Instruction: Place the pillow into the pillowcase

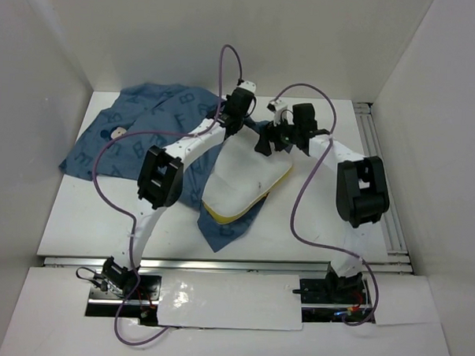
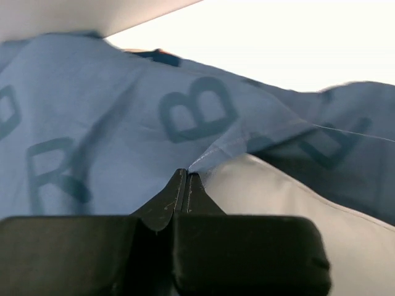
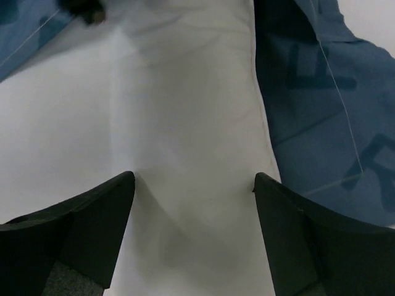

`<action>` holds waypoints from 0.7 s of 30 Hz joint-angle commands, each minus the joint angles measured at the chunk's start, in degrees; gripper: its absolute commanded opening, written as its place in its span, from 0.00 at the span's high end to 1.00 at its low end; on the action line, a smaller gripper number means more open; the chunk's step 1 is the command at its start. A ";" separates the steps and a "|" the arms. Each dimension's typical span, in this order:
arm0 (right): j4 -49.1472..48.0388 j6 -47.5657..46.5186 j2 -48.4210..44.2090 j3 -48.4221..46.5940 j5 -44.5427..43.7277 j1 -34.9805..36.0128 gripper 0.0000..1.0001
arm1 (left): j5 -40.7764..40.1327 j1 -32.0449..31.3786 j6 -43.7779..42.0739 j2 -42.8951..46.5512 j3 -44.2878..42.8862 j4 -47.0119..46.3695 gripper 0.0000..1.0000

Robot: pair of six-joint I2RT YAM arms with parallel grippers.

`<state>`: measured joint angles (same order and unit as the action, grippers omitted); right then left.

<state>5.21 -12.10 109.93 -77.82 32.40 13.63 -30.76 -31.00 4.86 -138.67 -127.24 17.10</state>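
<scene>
The blue pillowcase (image 1: 133, 134) with dark letters lies crumpled at the back left, and one flap (image 1: 223, 229) of it shows under the pillow's near end. The cream-white pillow (image 1: 249, 174), with a yellow band on its near edge, lies in the middle of the table. My left gripper (image 1: 233, 124) is at the pillow's far left end. In the left wrist view it (image 2: 187, 172) is shut on a raised fold of the pillowcase (image 2: 123, 123), right beside the pillow (image 2: 278, 197). My right gripper (image 3: 192, 179) stands open, its fingertips (image 3: 126, 180) pressed into the pillow (image 3: 185, 92); the pillowcase (image 3: 321, 123) lies mostly to the left of it.
White walls close in the table on the left, back and right. An aluminium rail (image 1: 376, 160) runs along the right side and another (image 1: 218, 265) along the near edge. Purple cables (image 1: 299, 212) loop off both arms above the table.
</scene>
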 commanded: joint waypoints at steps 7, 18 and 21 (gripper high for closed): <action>7.36 -6.18 6.18 -6.22 -1.55 4.04 1.00 | 9.66 -1.16 0.41 10.69 3.23 -4.10 1.00; -31.73 3.29 -23.07 21.03 -8.57 10.89 1.00 | 10.81 -8.09 1.29 25.63 8.41 3.28 1.00; -44.99 7.15 -28.17 28.93 -12.34 12.73 1.00 | 12.47 -9.60 3.82 29.06 8.41 7.40 1.00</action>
<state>-18.31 -9.56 87.59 -53.15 23.79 24.73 -21.15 -37.54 5.28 -114.89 -118.17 23.57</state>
